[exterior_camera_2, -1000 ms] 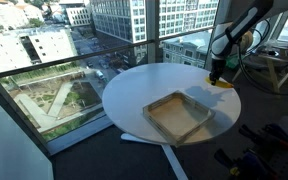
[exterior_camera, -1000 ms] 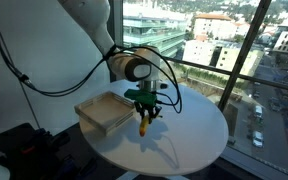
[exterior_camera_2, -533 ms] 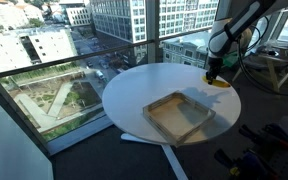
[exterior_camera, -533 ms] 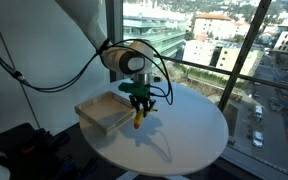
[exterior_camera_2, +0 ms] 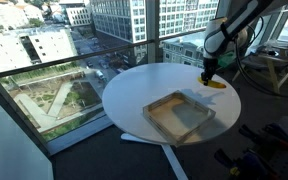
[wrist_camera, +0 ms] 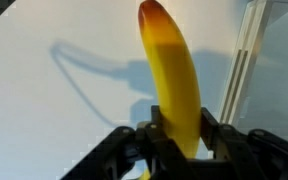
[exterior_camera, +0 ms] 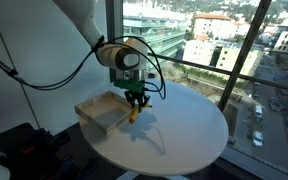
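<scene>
While the end effector (wrist_camera: 179, 142) clamps a smooth yellow banana (wrist_camera: 170, 75), a shallow tan tray (exterior_camera: 96, 116) sits nearby.

- The gripper (wrist_camera: 180, 142) enters from the bottom edge, its dark jaws clamped on the lower end of a yellow banana (wrist_camera: 174, 80).
- The banana points up the picture, and its far tip is reddish-brown.
- Beneath the banana lies a white table (wrist_camera: 44, 120).
- Left of the banana, a dark shadow (wrist_camera: 92, 72) falls across the table.
- Right of the banana runs a tray's pale rim (wrist_camera: 242, 70).
</scene>
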Robot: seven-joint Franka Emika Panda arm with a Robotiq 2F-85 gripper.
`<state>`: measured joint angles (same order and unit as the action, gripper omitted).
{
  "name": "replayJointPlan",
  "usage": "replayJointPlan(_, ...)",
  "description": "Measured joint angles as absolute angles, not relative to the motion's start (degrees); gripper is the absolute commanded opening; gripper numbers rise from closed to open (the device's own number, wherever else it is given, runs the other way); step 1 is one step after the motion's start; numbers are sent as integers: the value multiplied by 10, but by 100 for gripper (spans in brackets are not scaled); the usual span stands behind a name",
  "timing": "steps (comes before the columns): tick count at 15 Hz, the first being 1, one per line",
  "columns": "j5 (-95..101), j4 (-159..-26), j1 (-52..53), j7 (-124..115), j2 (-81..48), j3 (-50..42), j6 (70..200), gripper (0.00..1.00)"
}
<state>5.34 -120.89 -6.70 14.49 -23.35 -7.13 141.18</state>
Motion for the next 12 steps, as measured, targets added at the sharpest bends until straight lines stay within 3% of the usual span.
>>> replayJointPlan(12,54,-1211,-37,118,-220,-62,1389,16)
